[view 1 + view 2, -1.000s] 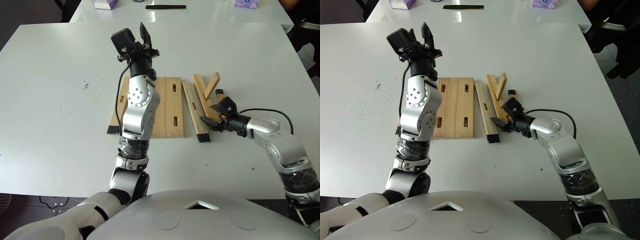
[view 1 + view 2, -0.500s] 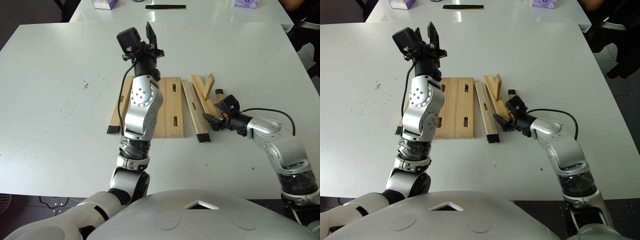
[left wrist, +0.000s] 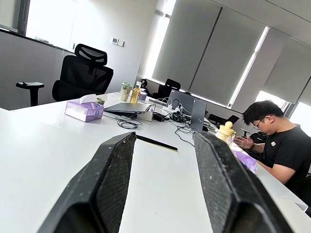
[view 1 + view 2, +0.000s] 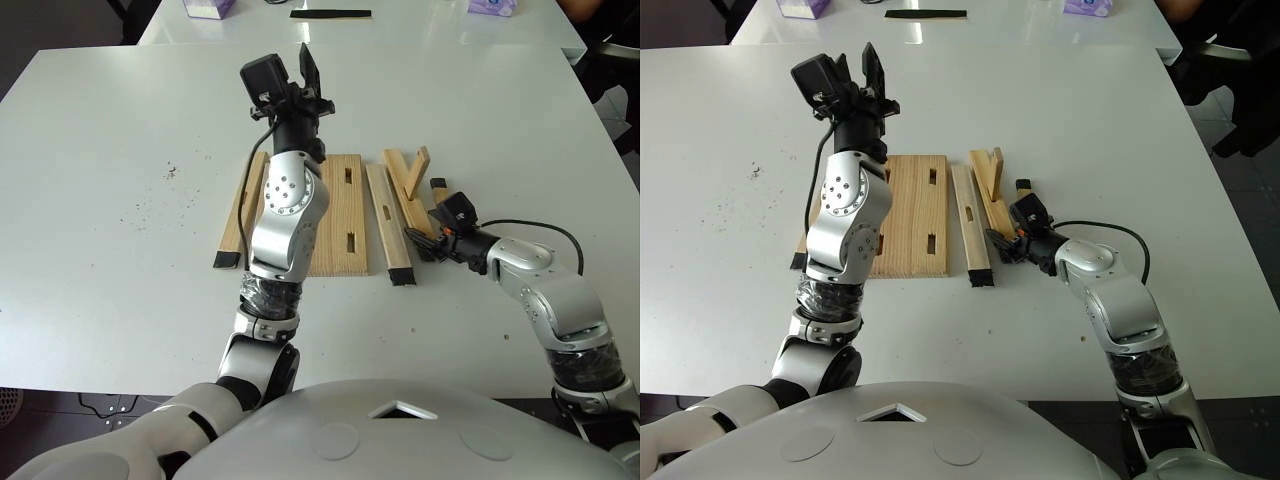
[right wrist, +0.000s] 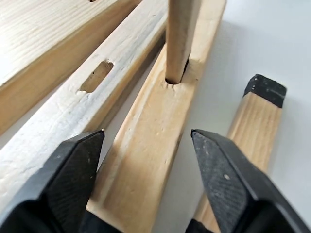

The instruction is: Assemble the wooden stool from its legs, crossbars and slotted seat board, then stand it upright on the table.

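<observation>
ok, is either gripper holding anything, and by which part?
Nothing held. Left gripper raised, open; right gripper open, fingers either side of a leg, not clamping.

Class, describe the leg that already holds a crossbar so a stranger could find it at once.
On the white table, find the slotted seat board. Two legs lie side by side to its right; take the farther leg, by the right gripper. Unlike its neighbour, a crossbar sticks up from its slot.

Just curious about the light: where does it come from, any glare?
Left wrist view: daylight from the windows, left hand dark against it. Left eye view: sheen on the far table. Right wrist view: soft shadow beside the leg.
</observation>
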